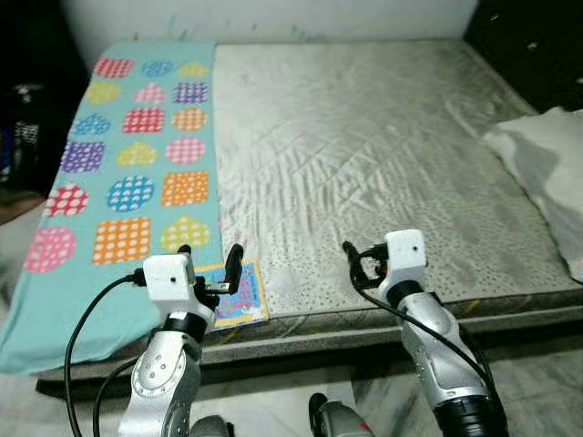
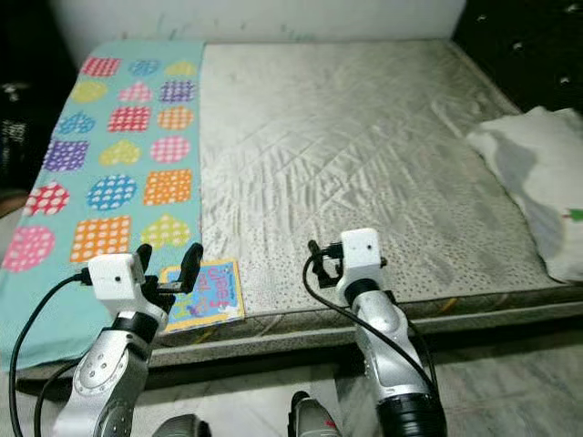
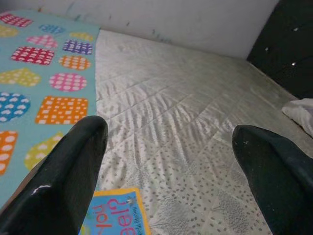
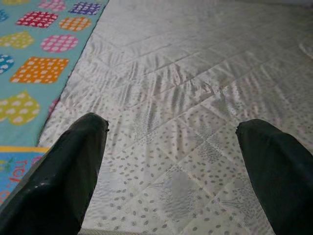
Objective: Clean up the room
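Nearest to me, my left gripper (image 1: 209, 261) hangs over the front edge of the mattress (image 1: 383, 164) with its two black fingers (image 3: 58, 186) spread wide and nothing between them. Just under and slightly to the right of those fingertips lies the children's book (image 1: 233, 293), flat on the mattress at its near edge, where the teal patterned blanket (image 1: 127, 164) meets the bare quilted surface. I read the book's long axis as running roughly front to back, a little skewed, and the spread fingers are above it, not astride it.

My right gripper (image 1: 363, 262) sits at about the same depth, further along the front edge and well apart from the book, its fingers (image 4: 63, 171) likewise parted and empty; in its wrist view the book shows as a corner at the frame's edge. The left arm is therefore clearly the nearer one, and I judge the pickup to be its job: a short descent and a small shift rightward should bring the fingers over the cover.

Farther off, the mattress runs clear toward the wall, and a crumpled white cloth (image 1: 547, 173) lies off its right side.
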You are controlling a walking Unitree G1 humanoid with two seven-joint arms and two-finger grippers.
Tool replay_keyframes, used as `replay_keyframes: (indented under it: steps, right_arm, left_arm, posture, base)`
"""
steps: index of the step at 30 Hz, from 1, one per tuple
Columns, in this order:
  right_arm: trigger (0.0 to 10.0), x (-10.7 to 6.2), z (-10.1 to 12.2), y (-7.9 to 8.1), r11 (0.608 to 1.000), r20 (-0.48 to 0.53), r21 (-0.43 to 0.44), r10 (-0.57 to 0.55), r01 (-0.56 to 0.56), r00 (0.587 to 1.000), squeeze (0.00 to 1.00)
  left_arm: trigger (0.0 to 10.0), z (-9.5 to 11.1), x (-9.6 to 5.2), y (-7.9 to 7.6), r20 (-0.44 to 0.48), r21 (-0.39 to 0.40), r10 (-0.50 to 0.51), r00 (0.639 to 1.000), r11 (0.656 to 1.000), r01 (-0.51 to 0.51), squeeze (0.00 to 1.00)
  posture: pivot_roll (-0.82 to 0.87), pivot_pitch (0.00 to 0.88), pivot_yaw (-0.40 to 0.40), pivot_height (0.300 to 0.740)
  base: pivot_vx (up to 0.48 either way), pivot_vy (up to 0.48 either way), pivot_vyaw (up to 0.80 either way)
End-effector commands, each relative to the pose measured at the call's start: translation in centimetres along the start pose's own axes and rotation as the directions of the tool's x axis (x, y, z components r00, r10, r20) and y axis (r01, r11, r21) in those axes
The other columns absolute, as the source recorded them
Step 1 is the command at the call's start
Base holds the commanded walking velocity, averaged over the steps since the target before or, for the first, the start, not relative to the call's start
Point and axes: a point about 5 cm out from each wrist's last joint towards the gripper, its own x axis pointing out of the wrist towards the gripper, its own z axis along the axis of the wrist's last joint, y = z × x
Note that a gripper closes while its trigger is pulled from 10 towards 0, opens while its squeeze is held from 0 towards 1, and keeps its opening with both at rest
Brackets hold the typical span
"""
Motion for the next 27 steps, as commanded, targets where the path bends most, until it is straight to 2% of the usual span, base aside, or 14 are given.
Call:
replay_keyframes:
  steps: [1,9,15,22,27]
  right_arm:
    - [10.0,0.03,-0.32,0.63,1.000,-0.014,0.001,0.019,-0.019,1.000,0.00]
    - [10.0,0.01,-0.42,0.42,1.000,-0.019,-0.004,0.017,-0.017,1.000,0.00]
    - [10.0,0.08,-0.38,0.45,1.000,-0.019,-0.011,0.026,-0.026,0.999,0.00]
    - [10.0,0.16,-0.27,0.63,0.999,-0.015,-0.023,0.040,-0.041,0.999,0.00]
    - [10.0,0.18,-0.30,0.64,0.999,-0.013,-0.020,0.043,-0.043,0.999,0.00]
  left_arm:
    - [10.0,0.04,-0.31,0.60,-0.008,0.010,0.020,1.000,1.000,-0.019,0.00]
    - [10.0,0.10,-0.24,0.55,-0.004,0.009,0.019,1.000,1.000,-0.019,0.00]
    - [10.0,0.09,-0.16,0.56,-0.002,0.010,0.024,1.000,1.000,-0.024,0.00]
    - [10.0,0.46,-0.36,0.17,0.025,0.009,-0.020,0.999,1.000,0.019,0.00]
    - [10.0,0.47,-0.37,0.14,0.027,0.012,-0.026,0.999,1.000,0.025,0.00]
  posture:
    - [0.12,0.207,-0.021,0.740]
    - [0.12,0.207,-0.023,0.740]
    - [0.11,0.205,-0.028,0.740]
    - [0.11,0.203,-0.031,0.740]
    - [0.11,0.198,-0.032,0.740]
  base:
    - [0.000,0.480,0.00]
    - [0.000,0.396,0.00]
    - [0.000,0.000,0.00]
    - [0.000,0.000,0.00]
    - [0.290,0.000,0.00]
